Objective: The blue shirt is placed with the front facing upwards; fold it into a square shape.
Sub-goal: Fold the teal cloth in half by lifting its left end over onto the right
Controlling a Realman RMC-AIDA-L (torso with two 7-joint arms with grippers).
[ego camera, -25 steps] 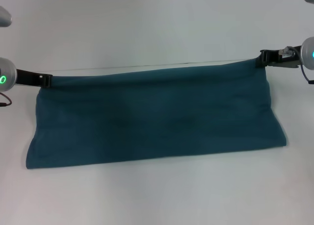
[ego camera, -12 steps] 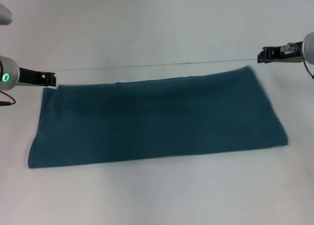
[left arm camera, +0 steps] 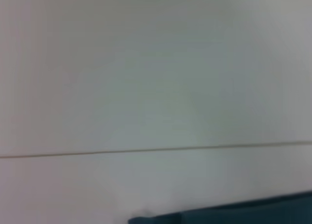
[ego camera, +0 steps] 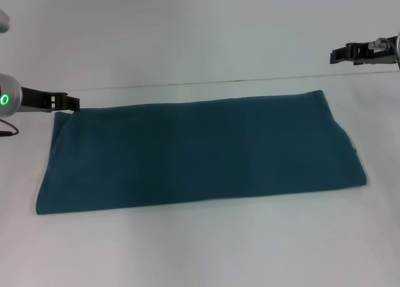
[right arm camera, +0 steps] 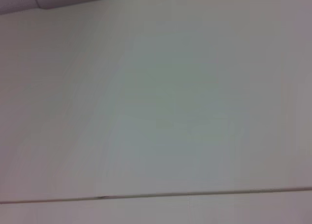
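Note:
The blue shirt [ego camera: 200, 152] lies flat on the white table [ego camera: 187, 30] as one long folded band, plain teal side up, with no lettering or collar showing. My left gripper [ego camera: 74, 102] hovers open just off the band's far left corner, holding nothing. My right gripper [ego camera: 336, 54] is open, lifted up and back from the far right corner, well apart from the cloth. A strip of the shirt's edge [left arm camera: 243, 212] shows in the left wrist view. The right wrist view shows bare table only.
A thin seam line [ego camera: 187, 85] runs across the table just behind the shirt, and the seam line [left arm camera: 146, 151] also appears in the left wrist view. White table surface surrounds the cloth on all sides.
Both grippers have let go of the shirt's far corners. The raised far edge has dropped flat onto the table, and the right gripper has drawn up and away.

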